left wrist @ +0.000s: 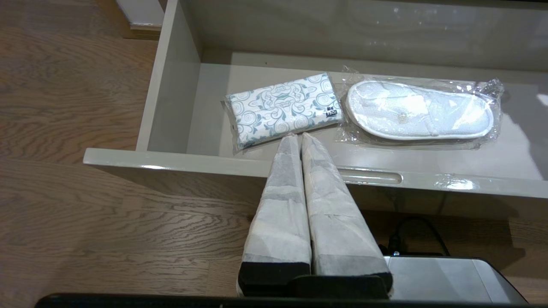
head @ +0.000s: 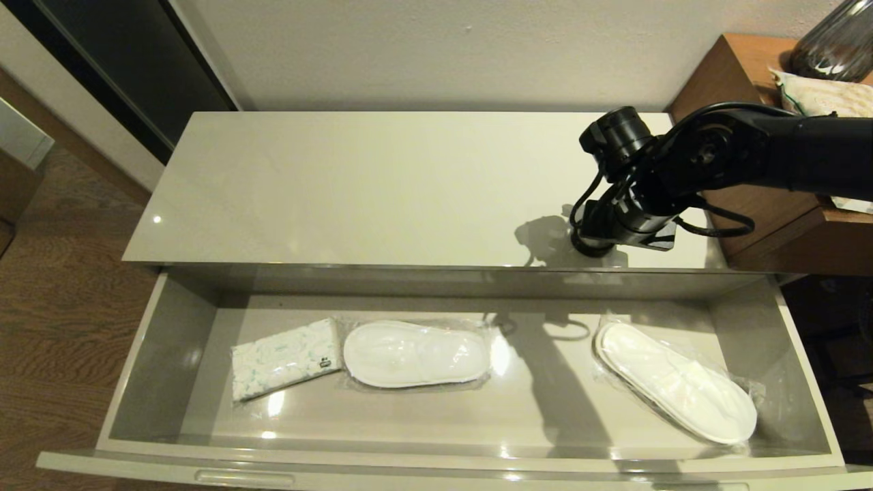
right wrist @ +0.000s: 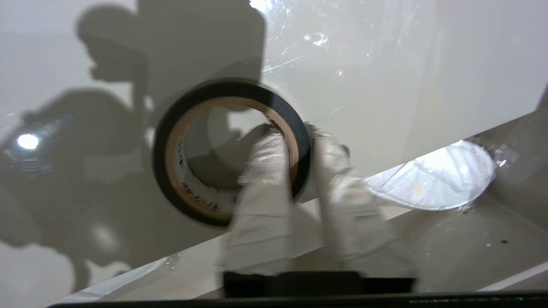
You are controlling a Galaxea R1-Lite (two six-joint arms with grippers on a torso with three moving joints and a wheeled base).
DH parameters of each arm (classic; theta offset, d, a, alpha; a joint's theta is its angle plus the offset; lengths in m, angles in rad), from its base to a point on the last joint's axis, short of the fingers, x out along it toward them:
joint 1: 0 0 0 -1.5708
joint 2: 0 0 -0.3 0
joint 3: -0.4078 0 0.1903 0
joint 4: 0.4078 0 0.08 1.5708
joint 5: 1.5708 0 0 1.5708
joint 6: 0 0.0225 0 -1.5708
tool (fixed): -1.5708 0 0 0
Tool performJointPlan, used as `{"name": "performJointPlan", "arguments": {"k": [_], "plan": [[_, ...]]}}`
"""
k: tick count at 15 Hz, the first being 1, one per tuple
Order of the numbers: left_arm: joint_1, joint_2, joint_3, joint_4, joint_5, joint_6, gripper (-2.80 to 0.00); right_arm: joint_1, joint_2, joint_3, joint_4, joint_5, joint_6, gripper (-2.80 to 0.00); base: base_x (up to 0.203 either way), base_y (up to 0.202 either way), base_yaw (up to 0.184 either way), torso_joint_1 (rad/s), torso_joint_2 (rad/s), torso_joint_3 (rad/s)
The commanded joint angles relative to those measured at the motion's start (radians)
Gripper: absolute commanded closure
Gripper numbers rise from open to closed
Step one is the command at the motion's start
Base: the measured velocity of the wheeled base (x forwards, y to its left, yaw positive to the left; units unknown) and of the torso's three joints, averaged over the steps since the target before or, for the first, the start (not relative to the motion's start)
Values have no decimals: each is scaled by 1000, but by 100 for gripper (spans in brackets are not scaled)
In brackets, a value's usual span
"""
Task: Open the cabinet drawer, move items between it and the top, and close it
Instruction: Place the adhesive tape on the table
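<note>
The cabinet drawer (head: 157,354) stands pulled open below the cream top (head: 341,191). My right gripper (head: 592,244) points down at the top's front right corner. In the right wrist view the black tape roll (right wrist: 159,158) lies flat on the top. The right gripper (right wrist: 297,134) straddles the roll's wall, one finger inside the pale core and one outside. Its fingers are a little wider apart than the wall, so it is open. The white tissue pack (head: 283,358) (left wrist: 282,109) lies at the drawer's left. My left gripper (left wrist: 298,136) is shut and empty, in front of the drawer's front edge.
Two white slippers in clear wrap lie in the drawer, one in the middle (head: 416,354) and one at the right (head: 675,382). A taller brown wooden table (head: 743,75) stands right of the cabinet. Wooden floor (left wrist: 85,107) lies to the left.
</note>
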Motion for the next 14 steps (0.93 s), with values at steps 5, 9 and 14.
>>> {"name": "performJointPlan", "arguments": {"k": [5, 9, 14], "plan": [[0, 1, -1, 0, 1, 0, 0, 0, -10, 0, -6, -13, -7, -280, 0, 0, 0, 0, 0, 0], [0, 1, -1, 0, 1, 0, 0, 21, -95, 0, 31, -13, -14, -280, 0, 0, 0, 0, 0, 0], [0, 1, 1, 0, 1, 0, 0, 137, -206, 15, 166, -10, 16, -280, 0, 0, 0, 0, 0, 0]]}}
